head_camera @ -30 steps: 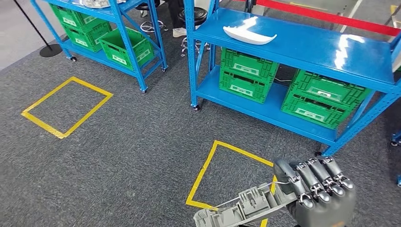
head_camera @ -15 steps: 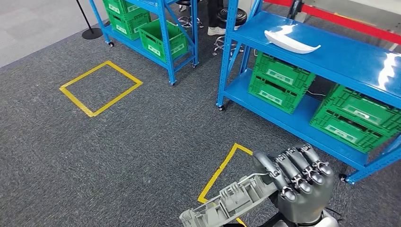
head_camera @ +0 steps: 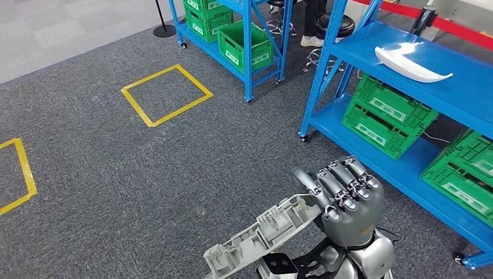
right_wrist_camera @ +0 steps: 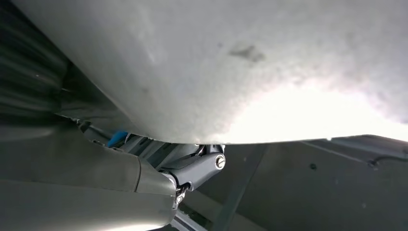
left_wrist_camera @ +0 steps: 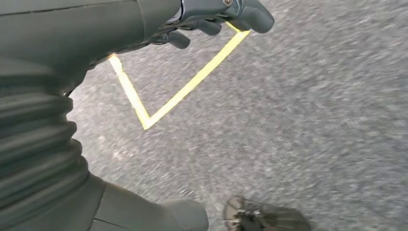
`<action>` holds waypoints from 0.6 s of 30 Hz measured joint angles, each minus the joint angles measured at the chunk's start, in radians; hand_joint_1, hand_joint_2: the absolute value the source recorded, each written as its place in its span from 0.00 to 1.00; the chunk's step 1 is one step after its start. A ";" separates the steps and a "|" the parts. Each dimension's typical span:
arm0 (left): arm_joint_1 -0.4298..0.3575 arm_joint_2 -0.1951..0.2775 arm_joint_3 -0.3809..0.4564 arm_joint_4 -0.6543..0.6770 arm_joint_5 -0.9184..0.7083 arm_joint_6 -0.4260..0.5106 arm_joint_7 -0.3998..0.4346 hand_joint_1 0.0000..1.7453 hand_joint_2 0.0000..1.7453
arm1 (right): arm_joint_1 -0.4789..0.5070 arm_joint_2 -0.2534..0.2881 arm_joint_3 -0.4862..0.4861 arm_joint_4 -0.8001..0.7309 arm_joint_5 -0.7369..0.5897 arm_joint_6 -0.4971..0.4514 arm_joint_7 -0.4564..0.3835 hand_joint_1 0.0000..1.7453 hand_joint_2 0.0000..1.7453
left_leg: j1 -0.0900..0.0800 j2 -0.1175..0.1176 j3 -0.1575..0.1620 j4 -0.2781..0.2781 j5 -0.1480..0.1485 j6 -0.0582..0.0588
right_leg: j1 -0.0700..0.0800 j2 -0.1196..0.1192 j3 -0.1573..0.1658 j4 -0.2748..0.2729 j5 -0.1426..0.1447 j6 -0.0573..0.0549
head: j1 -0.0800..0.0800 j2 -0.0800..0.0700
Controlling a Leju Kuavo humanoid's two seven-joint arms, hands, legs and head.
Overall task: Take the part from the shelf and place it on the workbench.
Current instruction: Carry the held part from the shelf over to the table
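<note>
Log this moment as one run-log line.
phase: carrying | right hand: grips long grey ribbed plastic part | left hand: hanging above carpet, state unclear | white curved part: on blue shelf

Right robot hand (head_camera: 347,200) raised, fingers (head_camera: 340,185) curled closed; left robot hand (left_wrist_camera: 211,19) hangs down.

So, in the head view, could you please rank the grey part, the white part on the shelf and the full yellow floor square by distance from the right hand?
1. grey part, in the right hand
2. white part, on the blue shelf ahead
3. yellow floor square, far left
</note>
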 joint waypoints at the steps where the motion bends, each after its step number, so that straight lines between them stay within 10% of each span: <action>1: 0.001 0.000 0.000 0.000 -0.005 0.001 0.010 0.00 1.00 | -0.005 0.004 0.000 0.005 -0.004 0.000 -0.010 1.00 1.00 | -0.001 0.016 -0.006 0.008 -0.005 -0.004 | -0.001 -0.013 0.001 -0.004 0.003 -0.008 | -0.002 0.000; 4: -0.001 0.001 0.000 0.001 -0.021 0.001 0.028 0.00 1.00 | -0.007 0.019 0.000 0.017 -0.011 0.000 -0.032 1.00 1.00 | -0.007 0.108 -0.070 0.141 -0.079 -0.009 | 0.003 -0.060 0.003 -0.009 0.006 -0.025 | -0.007 0.000; 7: 0.000 0.002 0.000 0.001 -0.037 -0.009 0.028 0.00 1.00 | -0.002 0.031 0.000 0.027 -0.006 0.000 -0.039 1.00 1.00 | -0.006 0.136 -0.128 0.274 -0.122 -0.010 | 0.010 -0.106 0.002 -0.009 0.004 -0.029 | -0.007 0.000; 13: -0.008 0.011 -0.005 0.000 -0.072 -0.020 0.002 0.00 1.00 | 0.020 0.042 -0.001 0.025 0.010 0.000 -0.012 1.00 1.00 | -0.020 0.213 0.022 0.004 -0.018 0.017 | 0.019 -0.171 0.012 -0.008 -0.006 -0.012 | -0.006 0.000; 16: -0.015 0.014 -0.014 -0.001 -0.085 -0.022 -0.004 0.00 1.00 | 0.031 0.044 -0.001 0.019 0.015 0.000 0.004 1.00 1.00 | -0.022 0.183 0.017 0.001 -0.012 0.034 | 0.017 -0.186 0.017 -0.008 -0.010 0.006 | -0.006 0.000; 18: -0.023 0.015 -0.022 -0.003 -0.093 -0.026 -0.005 0.00 1.00 | 0.036 0.044 -0.001 0.011 0.017 -0.001 0.012 1.00 1.00 | -0.016 0.160 0.018 -0.005 -0.006 0.045 | 0.012 -0.140 0.000 0.040 -0.043 0.015 | -0.003 0.000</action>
